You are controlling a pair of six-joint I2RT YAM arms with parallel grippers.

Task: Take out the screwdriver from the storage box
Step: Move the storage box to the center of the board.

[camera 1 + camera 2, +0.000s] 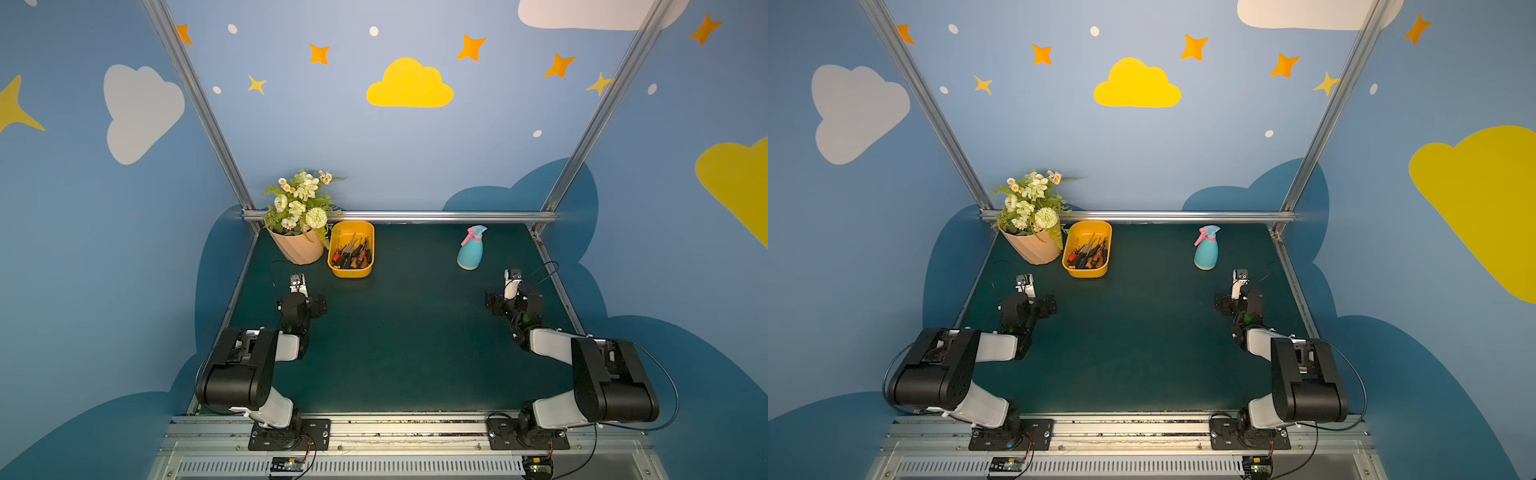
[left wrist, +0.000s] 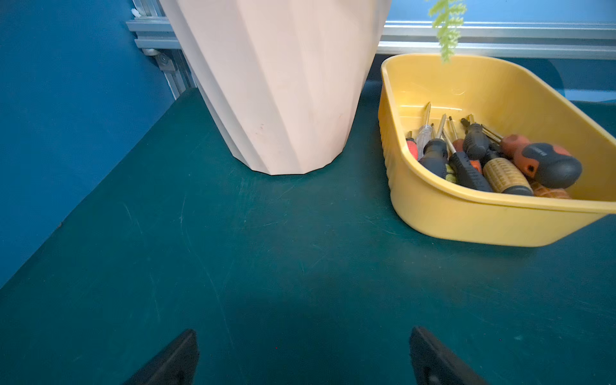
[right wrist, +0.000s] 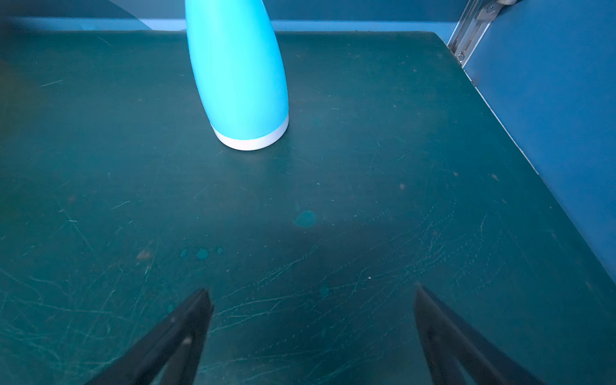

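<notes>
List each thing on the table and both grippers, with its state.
storage box: upright, open-topped, holding tools.
screwdrivers: piled inside the storage box, none taken out.
flowerpot: upright, beside the storage box.
spray bottle: upright, untouched.
left gripper: open, empty.
right gripper: open, empty, short of the spray bottle.
</notes>
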